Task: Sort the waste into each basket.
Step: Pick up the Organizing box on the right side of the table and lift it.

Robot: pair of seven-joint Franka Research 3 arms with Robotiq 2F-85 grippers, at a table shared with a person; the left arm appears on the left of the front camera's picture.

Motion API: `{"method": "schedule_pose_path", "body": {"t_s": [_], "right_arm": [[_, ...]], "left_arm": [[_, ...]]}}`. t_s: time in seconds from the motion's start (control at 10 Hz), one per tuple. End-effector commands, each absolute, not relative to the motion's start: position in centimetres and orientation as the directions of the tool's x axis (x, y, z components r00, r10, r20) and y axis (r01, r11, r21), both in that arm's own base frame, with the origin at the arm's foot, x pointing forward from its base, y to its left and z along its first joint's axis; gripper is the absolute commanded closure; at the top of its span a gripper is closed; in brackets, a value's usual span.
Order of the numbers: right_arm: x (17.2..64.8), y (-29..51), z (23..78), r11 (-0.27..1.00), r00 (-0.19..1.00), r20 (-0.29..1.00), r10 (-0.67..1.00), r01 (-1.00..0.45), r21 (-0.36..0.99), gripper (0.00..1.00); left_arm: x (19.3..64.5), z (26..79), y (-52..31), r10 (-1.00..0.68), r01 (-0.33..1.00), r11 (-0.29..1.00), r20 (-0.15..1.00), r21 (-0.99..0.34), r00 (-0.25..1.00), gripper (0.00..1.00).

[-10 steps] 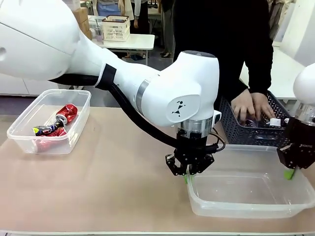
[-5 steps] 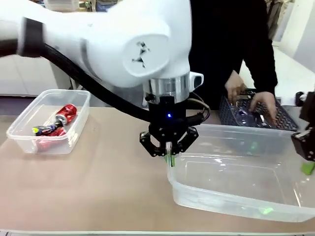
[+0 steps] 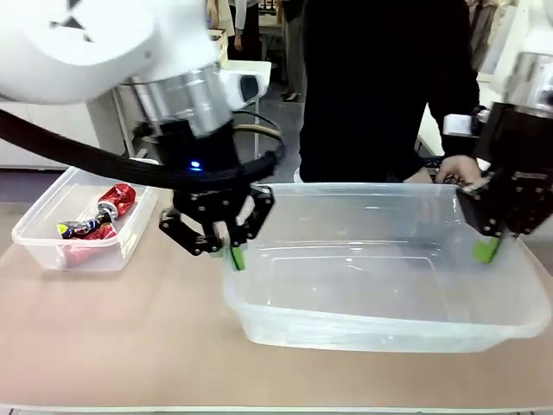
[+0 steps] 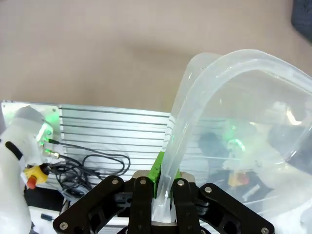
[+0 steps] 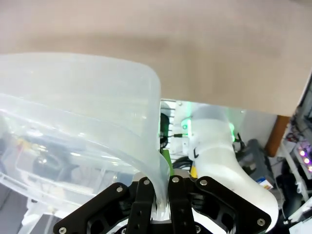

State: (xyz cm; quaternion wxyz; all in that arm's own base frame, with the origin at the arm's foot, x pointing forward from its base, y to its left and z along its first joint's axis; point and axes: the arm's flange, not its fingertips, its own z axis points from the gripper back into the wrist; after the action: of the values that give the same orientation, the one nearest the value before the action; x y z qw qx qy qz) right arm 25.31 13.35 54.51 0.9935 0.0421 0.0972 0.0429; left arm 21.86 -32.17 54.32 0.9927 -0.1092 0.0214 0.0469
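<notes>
A large clear basket (image 3: 371, 324) hangs above the table, tilted, carried between both arms. My left gripper (image 3: 232, 251) is shut on its left rim, my right gripper (image 3: 486, 248) on its right rim. In the left wrist view the left gripper (image 4: 161, 184) pinches the thin clear basket wall (image 4: 195, 92). The right wrist view has the right gripper (image 5: 158, 189) clamped on the curved basket rim (image 5: 102, 66). This basket looks empty. A second clear basket (image 3: 34, 246) sits at the table's left and holds crushed red cans (image 3: 111, 205).
A person in dark clothes stands across the table, one hand (image 3: 458, 169) just behind the lifted basket's far right corner. Bare tan tabletop (image 3: 130, 328) lies in front and between the two baskets. A white lattice basket (image 3: 218, 39) stands on a far table.
Both arms raised the clear basket off the table and carried it leftward and nearer the camera. The person's hand is still at the dark basket, which is now hidden behind the lifted one.
</notes>
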Motion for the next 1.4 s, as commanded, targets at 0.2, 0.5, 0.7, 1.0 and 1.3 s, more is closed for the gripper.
{"method": "schedule_pose_path", "body": {"t_s": [0.2,0.5,0.7,1.0,1.3], "right_arm": [[27.8,15.4,54.8,0.986,0.979,-0.143,0.147,-0.133,0.099,0.96],[37.1,21.7,54.2,0.951,0.934,-0.215,0.285,-0.248,0.185,0.96],[39.8,24.9,53.7,0.925,0.902,-0.260,0.345,-0.280,0.258,0.96],[38.9,24.7,53.8,0.926,0.907,-0.266,0.328,-0.252,0.282,0.96],[37.1,23.4,52.4,0.982,0.954,-0.295,0.055,0.002,0.188,0.96]], "left_arm": [[21.6,53.9,-33.2,0.072,-0.080,0.977,-0.052,-0.199,0.996,0.95],[25.8,55.7,-30.4,0.203,-0.192,0.958,0.031,-0.213,0.979,0.95],[29.5,55.3,-26.8,0.334,-0.310,0.923,0.075,-0.230,0.940,0.95],[36.7,53.2,-23.9,0.357,-0.336,0.918,0.069,-0.214,0.932,0.95],[38.3,51.6,-24.4,0.132,-0.109,0.947,0.056,-0.303,0.990,0.95]]}}
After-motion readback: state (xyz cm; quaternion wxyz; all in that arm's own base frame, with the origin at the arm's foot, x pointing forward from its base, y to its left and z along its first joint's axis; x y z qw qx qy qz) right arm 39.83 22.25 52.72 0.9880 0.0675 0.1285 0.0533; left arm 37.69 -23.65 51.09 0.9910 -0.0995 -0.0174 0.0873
